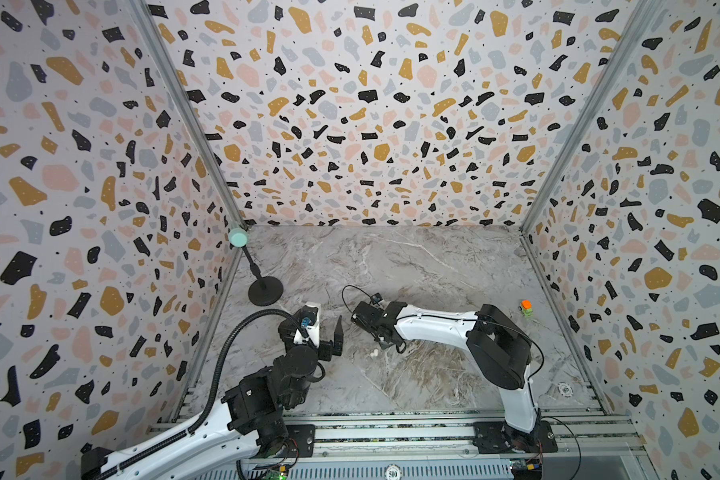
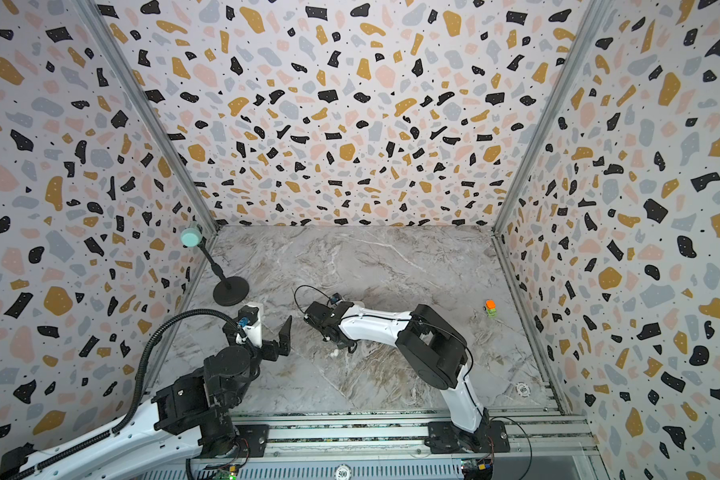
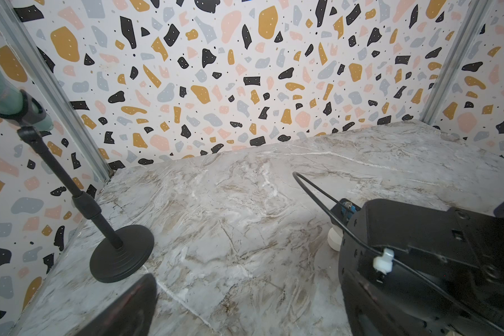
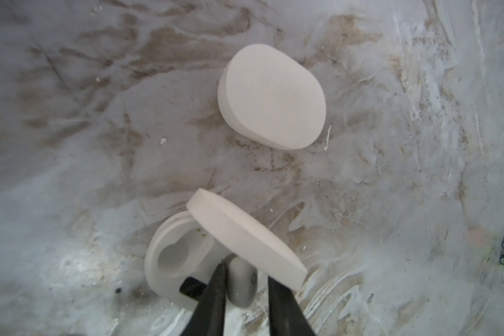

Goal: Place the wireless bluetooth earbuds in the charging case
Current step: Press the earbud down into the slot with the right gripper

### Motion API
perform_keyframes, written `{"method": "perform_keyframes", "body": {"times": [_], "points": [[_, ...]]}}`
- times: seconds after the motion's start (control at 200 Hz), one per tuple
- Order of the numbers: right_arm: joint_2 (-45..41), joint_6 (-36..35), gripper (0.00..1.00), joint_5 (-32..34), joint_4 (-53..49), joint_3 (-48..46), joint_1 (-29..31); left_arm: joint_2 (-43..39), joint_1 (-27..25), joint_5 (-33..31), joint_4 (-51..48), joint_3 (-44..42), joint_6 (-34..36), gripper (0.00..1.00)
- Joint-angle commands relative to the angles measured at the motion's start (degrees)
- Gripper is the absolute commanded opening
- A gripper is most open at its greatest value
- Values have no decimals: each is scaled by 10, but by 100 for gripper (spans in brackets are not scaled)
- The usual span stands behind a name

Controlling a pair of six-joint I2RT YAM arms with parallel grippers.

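In the right wrist view a white charging case point(image 4: 169, 279) lies open with its lid point(image 4: 245, 238) raised and one socket point(image 4: 173, 257) empty. An earbud point(image 4: 242, 288) stands under the lid at the case's other socket, between the fingers of my right gripper point(image 4: 246, 273). One finger point(image 4: 216, 291) touches it and a narrow gap shows at the other. A second white case point(image 4: 271, 96) lies closed beyond. In both top views two more earbuds point(image 1: 374, 353) point(image 2: 333, 354) lie on the marble beside the right gripper point(image 1: 385, 338). My left gripper point(image 1: 336, 338) hangs wide open and empty to the left.
A black microphone stand point(image 1: 265, 291) with a teal head point(image 1: 238, 237) stands at the back left. A small orange-and-green toy car point(image 1: 526, 308) sits near the right wall. A round token point(image 1: 565, 389) lies at the front right. Patterned walls enclose three sides.
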Motion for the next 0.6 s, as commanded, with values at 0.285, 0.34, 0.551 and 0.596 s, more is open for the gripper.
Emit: {"method": "perform_keyframes", "body": {"times": [0.285,0.34,0.551,0.596], "points": [[-39,-8,29,12,-19,7,4,0,4,-4,19,-1,-1,100],[-42,-8,29,13,-20,7,4,-1,4,-4,19,-1,-1,100],[-48,-9,30,14,-22,7,6,0,4,-4,19,-1,-1,100],[-49,-9,30,15,-21,6,7,-1,4,-4,19,-1,-2,100]]}}
